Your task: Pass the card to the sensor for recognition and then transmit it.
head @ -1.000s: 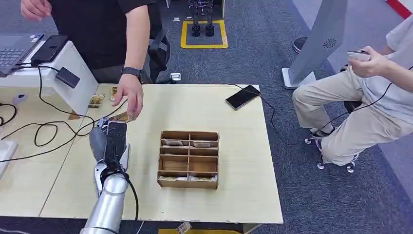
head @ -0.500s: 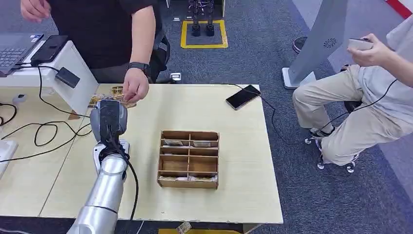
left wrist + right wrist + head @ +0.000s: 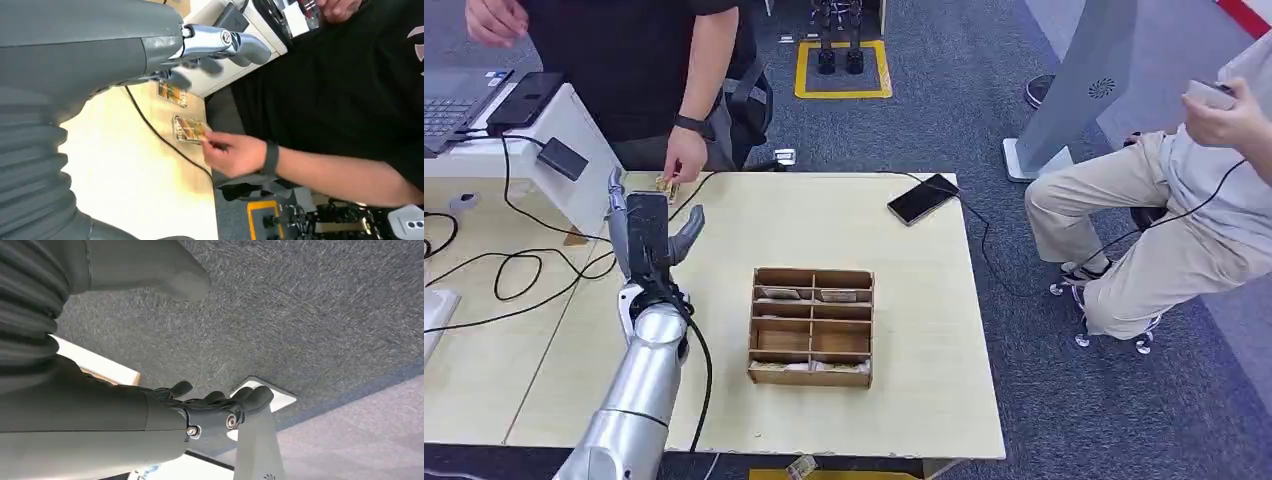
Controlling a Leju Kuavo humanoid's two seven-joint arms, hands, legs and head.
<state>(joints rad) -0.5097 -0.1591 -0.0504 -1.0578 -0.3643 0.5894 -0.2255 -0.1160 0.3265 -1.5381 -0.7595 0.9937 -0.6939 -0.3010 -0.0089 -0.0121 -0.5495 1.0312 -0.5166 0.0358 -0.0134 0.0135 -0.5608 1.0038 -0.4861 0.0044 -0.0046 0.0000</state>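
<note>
Left hand (image 3: 650, 240) raised above the pale wooden table (image 3: 904, 330), fingers spread, holding nothing. Small orange-printed card (image 3: 188, 129) flat at the table's far edge, pinched by a person's hand (image 3: 683, 163) in a black sleeve, near the white slanted sensor stand (image 3: 574, 160). Right hand (image 3: 220, 407) hanging over grey carpet, fingers loosely apart, empty. Brown cardboard divided box (image 3: 812, 324) mid-table.

Pale wooden table (image 3: 904, 300), divider box (image 3: 811, 325), phone (image 3: 922, 199), cards (image 3: 662, 185)
</note>
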